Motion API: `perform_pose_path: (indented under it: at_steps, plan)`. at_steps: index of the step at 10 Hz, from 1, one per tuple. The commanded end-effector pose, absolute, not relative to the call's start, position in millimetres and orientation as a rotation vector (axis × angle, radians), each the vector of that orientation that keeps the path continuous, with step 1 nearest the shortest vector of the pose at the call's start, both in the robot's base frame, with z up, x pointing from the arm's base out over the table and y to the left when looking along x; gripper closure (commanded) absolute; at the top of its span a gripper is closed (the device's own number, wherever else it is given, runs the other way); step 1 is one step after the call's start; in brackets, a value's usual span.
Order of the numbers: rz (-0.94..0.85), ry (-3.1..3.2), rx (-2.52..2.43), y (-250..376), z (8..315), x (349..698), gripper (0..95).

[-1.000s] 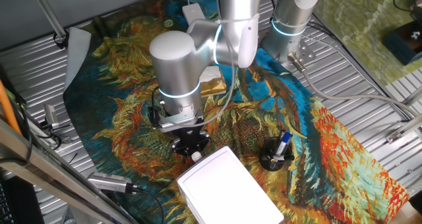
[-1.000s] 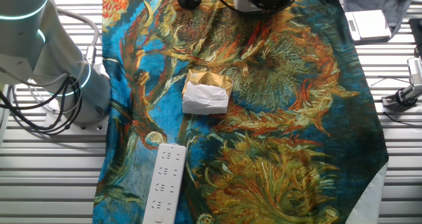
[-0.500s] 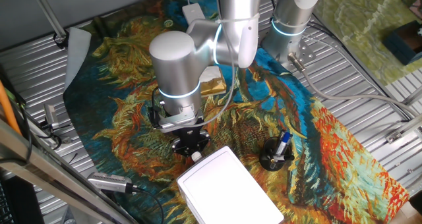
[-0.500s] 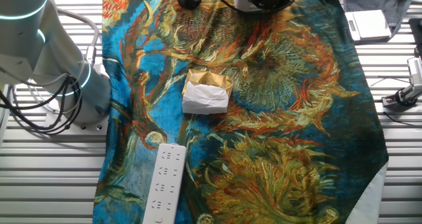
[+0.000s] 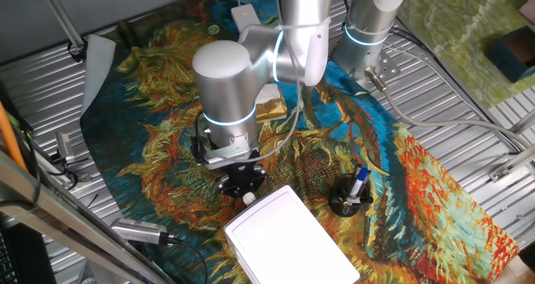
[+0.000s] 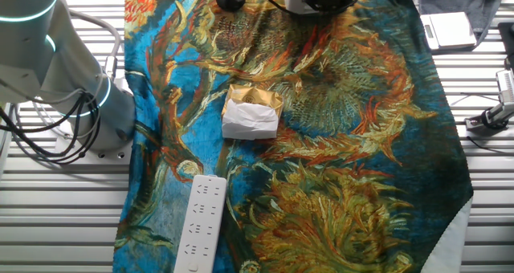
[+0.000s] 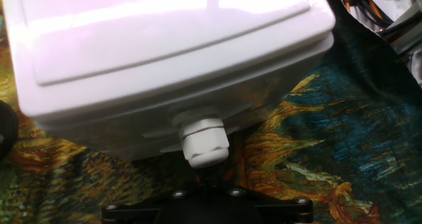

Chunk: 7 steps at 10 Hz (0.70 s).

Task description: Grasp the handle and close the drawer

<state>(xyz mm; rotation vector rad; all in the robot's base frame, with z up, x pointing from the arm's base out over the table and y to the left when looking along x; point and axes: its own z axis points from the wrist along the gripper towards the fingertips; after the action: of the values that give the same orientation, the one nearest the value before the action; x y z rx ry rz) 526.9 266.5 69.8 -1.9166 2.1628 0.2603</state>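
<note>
The white box (image 5: 288,242) stands at the front of the patterned cloth, and its smooth top fills the upper left of the hand view (image 7: 165,39). The drawer front (image 7: 132,128) looks nearly flush with the box body. The handle, a small white knob (image 7: 204,141), sticks out from the front face and also shows in one fixed view (image 5: 248,199). My black gripper (image 5: 242,185) is right at the knob, low over the cloth. In the hand view its dark body (image 7: 204,211) shows below the knob. The fingers are closed.
A black cup with pens (image 5: 349,196) stands to the right of the box. A gold-and-white wrapped block (image 6: 251,112) lies mid-cloth, partly behind my arm. A white power strip (image 6: 201,223) lies at the cloth's edge. A small grey device (image 5: 138,231) lies left of the box.
My arm's upper joint has shifted very slightly to the right. The gripper, knob and box look unmoved.
</note>
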Motion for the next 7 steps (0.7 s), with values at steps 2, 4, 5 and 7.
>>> perform_pose_path:
  at_steps: [2, 4, 5, 7]
  plan:
    - [0.26, 2.162, -1.922, 266.9, 71.3, 526.6, 95.0]
    - [0.262, 2.16, -1.923, 266.9, 71.3, 526.6, 95.0]
    - [0.26, 2.163, -1.918, 266.9, 71.3, 526.7, 95.0]
    - [0.265, 2.161, -1.909, 266.9, 71.3, 526.7, 95.0]
